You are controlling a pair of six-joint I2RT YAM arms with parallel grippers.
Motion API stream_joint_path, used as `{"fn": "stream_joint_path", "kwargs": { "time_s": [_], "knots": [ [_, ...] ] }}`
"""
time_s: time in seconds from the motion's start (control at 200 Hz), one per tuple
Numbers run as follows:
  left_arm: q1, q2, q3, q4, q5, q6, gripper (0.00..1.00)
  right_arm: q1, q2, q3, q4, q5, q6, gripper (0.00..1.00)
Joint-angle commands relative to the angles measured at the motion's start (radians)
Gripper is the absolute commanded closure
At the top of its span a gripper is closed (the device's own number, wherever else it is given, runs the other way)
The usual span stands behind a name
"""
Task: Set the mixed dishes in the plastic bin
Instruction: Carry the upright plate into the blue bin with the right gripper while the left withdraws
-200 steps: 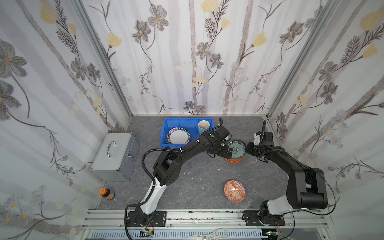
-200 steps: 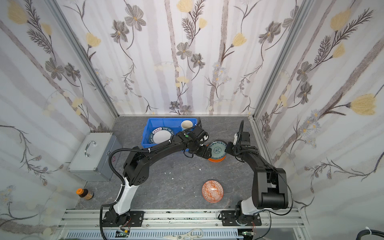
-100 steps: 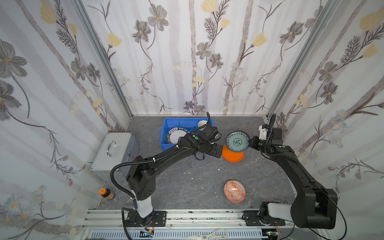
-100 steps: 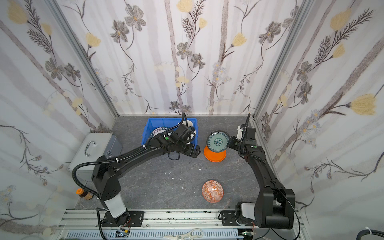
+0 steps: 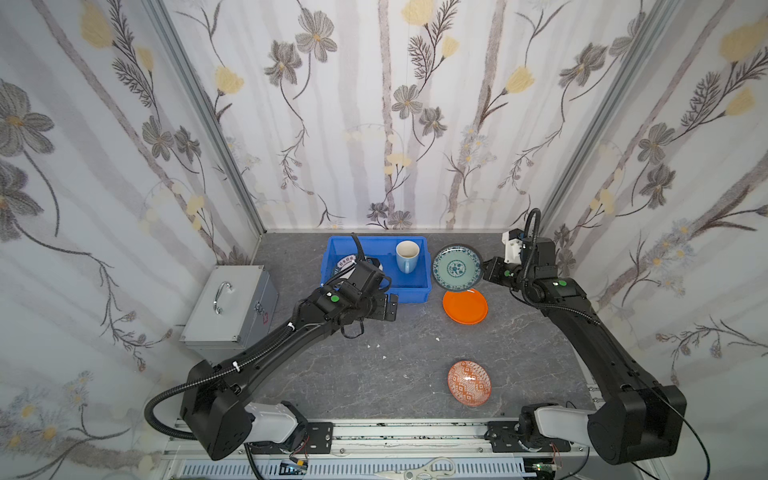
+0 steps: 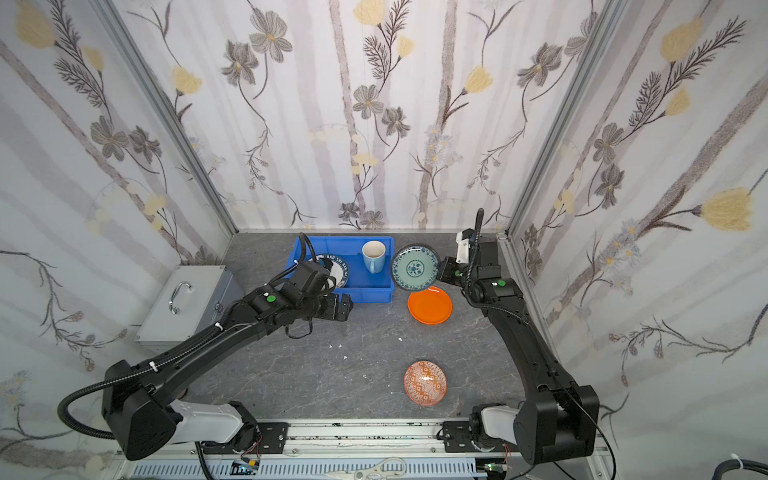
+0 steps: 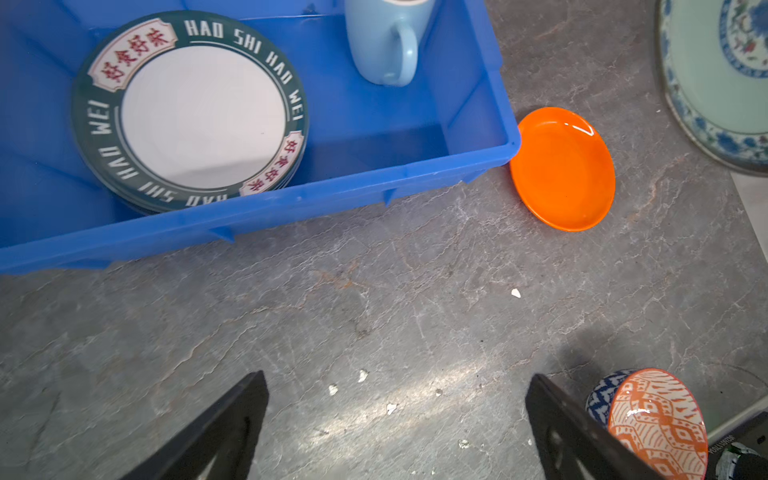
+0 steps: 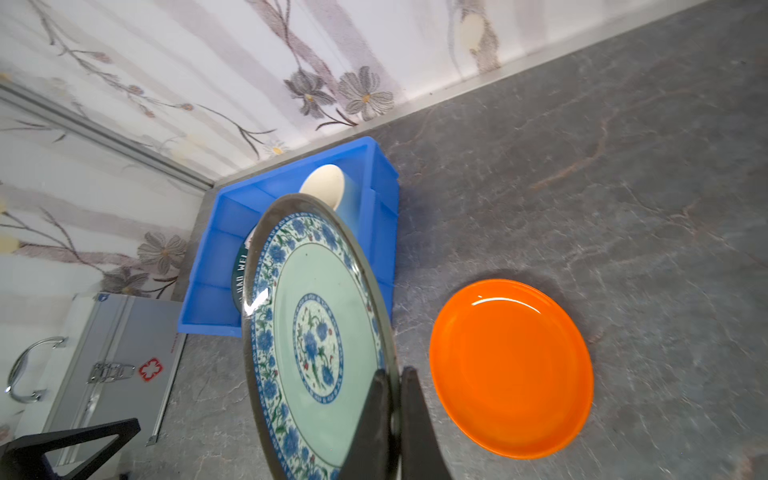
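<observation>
We clamp our right gripper (image 8: pixel 392 376) on the rim of the teal plate (image 8: pixel 316 332), tilted in the air just beside the blue bin (image 5: pixel 411 294), which holds a lettered plate (image 7: pixel 203 112) and mug (image 5: pixel 407 256), while our left gripper (image 7: pixel 397 376) hangs spread wide and empty before the bin's near wall.

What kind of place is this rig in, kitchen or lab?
Probably a lab test cell, not a kitchen: left arm and right arm on one rail, wallpapered panels boxing in a table, with an orange plate, bowl and bin staged on it.
</observation>
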Motion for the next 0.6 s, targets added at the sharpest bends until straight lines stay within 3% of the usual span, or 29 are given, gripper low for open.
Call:
{"fn": "stream_joint_path", "kwargs": {
  "time_s": [0.0,0.29,0.595],
  "knots": [
    [0.033,-0.085,-0.053,0.006,-0.031,-0.025,0.00,0.064,0.059,0.080,0.030,0.014,0.045,1.00],
    [0.104,-0.230,-0.143,-0.037,-0.027,-0.029,0.00,0.249,0.407,0.447,0.006,0.036,0.078,1.00],
    [0.197,-0.370,-0.229,-0.074,-0.016,-0.036,0.00,0.351,0.901,1.064,-0.164,0.001,0.090,1.00]
  ]
}}
